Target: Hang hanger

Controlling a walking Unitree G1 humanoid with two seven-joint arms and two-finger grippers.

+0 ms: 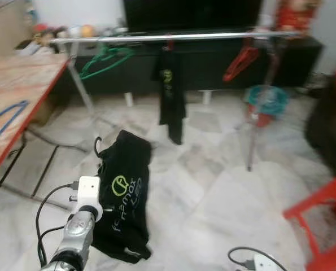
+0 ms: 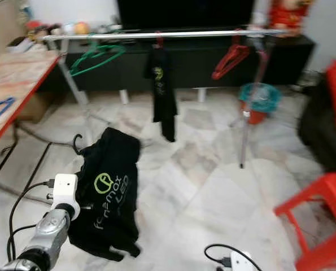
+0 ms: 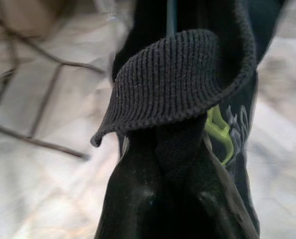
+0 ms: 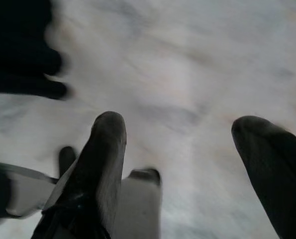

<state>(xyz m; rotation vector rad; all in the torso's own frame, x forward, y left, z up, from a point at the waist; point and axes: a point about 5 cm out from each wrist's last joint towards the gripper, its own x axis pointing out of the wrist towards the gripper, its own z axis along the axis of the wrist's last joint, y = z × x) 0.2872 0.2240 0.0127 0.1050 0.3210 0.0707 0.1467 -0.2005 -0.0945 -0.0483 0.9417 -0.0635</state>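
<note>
Left gripper (image 3: 170, 164) nearest, black fingers clamped on the ribbed collar of the black T-shirt (image 1: 124, 192), garment dangling below the raised silver forearm over the marble floor (image 1: 213, 197). Black hanger hook (image 1: 97, 145) poking out at the shirt's upper end, so shirt and hanger carried together, well short of the rail. Right gripper (image 4: 182, 149) low at the side, fingers spread wide, nothing between them, pointing down at bare floor. Farther off, red stool (image 1: 326, 220) on the right, wooden table (image 1: 21, 84) on the left. Beyond, silver clothes rail (image 1: 173, 37) with a green hanger (image 1: 104, 59), a hung black shirt (image 1: 170, 90) and a red hanger (image 1: 241, 61). Pickup apparently done; approach, lift and hooking onto the rail not yet done.
</note>
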